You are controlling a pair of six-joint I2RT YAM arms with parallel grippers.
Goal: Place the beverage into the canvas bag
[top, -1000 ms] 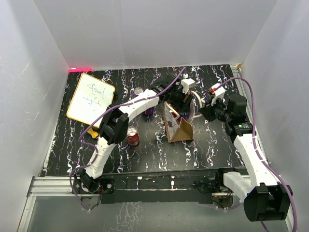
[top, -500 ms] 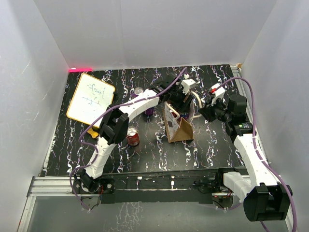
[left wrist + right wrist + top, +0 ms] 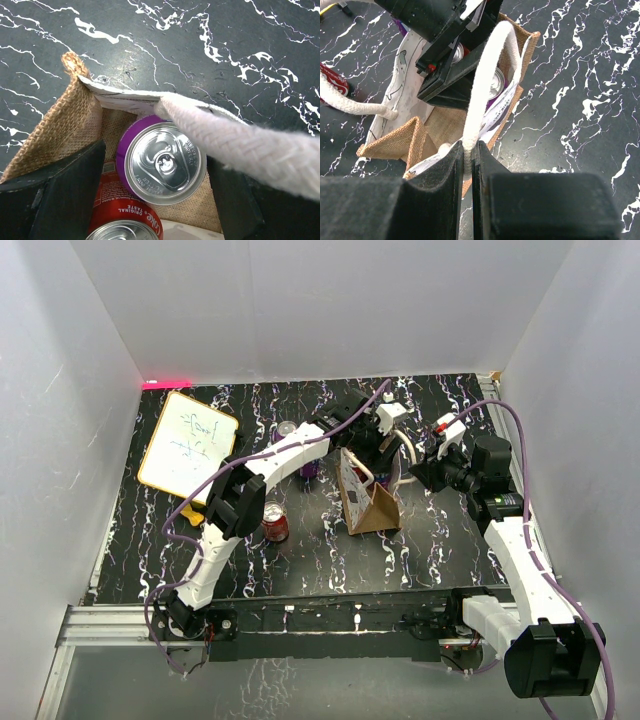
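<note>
The canvas bag (image 3: 375,510) stands mid-table, its burlap wall (image 3: 70,115) framing the left wrist view. A purple beverage can (image 3: 161,162) stands upright inside it, next to a red Coke can (image 3: 125,220). My left gripper (image 3: 155,155) reaches down into the bag (image 3: 400,142), open, with a finger (image 3: 65,195) on each side of the purple can and a small gap on the left. My right gripper (image 3: 468,147) is shut on one cream handle (image 3: 485,75) and holds it up to the right of the bag. The other handle (image 3: 350,102) hangs loose on the left.
A red can (image 3: 275,523) stands on the table left of the bag. A purple can (image 3: 311,469) and another can (image 3: 287,428) are behind it under the left arm. A whiteboard (image 3: 187,447) lies at the far left. White walls enclose the table.
My left gripper's jaws have opened wider around the purple can inside the bag. The right gripper still holds the handle in the same place.
</note>
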